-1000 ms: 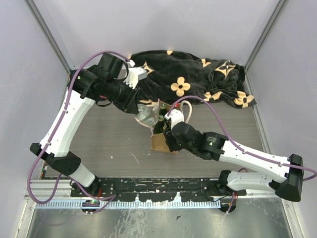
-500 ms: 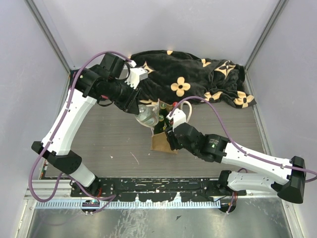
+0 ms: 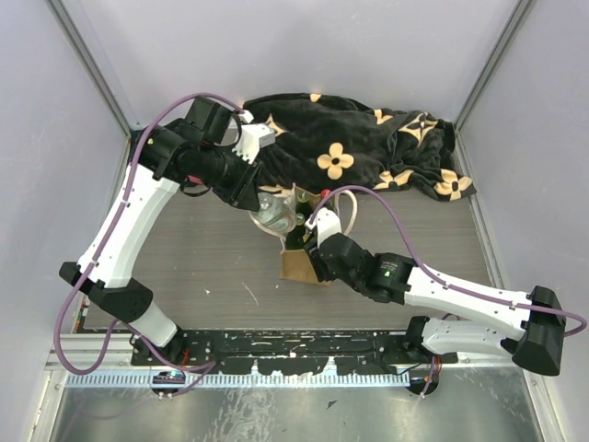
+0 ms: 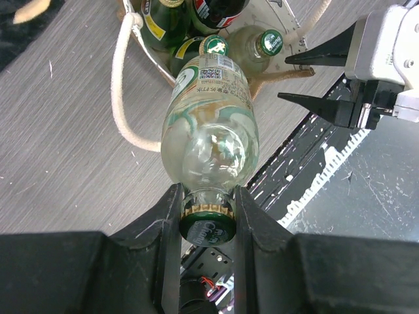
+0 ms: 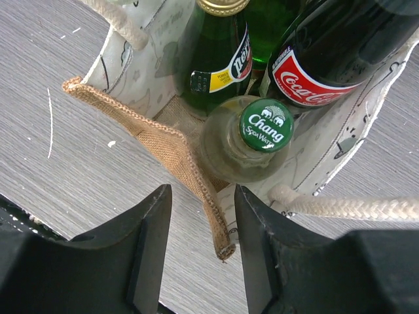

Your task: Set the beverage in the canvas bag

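The canvas bag (image 3: 302,265) stands mid-table, with a tan burlap side (image 5: 163,140), a pale printed side and white rope handles (image 5: 340,208). It holds a Chang soda bottle (image 5: 265,127), a green Perrier bottle (image 5: 219,59) and a Coca-Cola bottle (image 5: 327,59). My left gripper (image 4: 208,196) is shut on the neck of a clear glass Chang bottle (image 4: 209,131), the beverage, hanging base-down above the bag's left edge (image 3: 273,217). My right gripper (image 5: 200,212) is open, with its fingers either side of the bag's burlap rim corner and not pinching it.
A black blanket with cream flowers (image 3: 359,147) lies bunched at the back of the table behind the bag. The enclosure's grey walls close in left, right and rear. The black base rail (image 3: 294,345) runs along the near edge.
My right gripper has shifted slightly down and left toward the bag's near corner. My left gripper has hardly moved and still holds the bottle.
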You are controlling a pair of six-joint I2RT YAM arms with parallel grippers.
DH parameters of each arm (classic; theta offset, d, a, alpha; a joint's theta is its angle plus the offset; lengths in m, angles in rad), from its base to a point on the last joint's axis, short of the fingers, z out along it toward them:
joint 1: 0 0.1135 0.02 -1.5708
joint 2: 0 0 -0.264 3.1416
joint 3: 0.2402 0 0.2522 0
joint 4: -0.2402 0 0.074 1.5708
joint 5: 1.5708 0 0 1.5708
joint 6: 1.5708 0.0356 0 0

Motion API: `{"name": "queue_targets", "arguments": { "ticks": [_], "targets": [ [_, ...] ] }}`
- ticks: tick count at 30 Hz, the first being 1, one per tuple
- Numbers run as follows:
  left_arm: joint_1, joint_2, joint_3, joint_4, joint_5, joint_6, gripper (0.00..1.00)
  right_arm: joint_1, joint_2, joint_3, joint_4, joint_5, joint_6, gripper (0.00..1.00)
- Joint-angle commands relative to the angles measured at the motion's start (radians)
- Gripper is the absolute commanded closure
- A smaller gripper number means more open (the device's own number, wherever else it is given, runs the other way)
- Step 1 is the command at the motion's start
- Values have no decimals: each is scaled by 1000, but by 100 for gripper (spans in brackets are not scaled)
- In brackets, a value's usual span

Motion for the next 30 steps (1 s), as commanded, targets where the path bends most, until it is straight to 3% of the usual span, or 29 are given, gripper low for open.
{"name": "queue_targets", "arguments": {
  "ticks": [1,3,7,10,17,30],
  "targets": [
    [3,-15,55,39,66,-17,100,-5,-19,-16,62,-5,-24,52],
    [2,-16,50,40,66,-18,100,-6,-30,-25,71,-14,-31,57],
    [2,-14,44,44,70,-19,100,-6,-60,-28,82,-42,-47,79],
    [1,-10,43,45,80,-20,100,-5,-67,-26,79,-71,-65,87],
    [-18,16,81,27,92,-20,100,-5,-65,-27,72,-160,-94,94],
    [-79,35,74,27,102,-26,100,-5,-64,-17,57,-232,-150,97]
  ]
}}
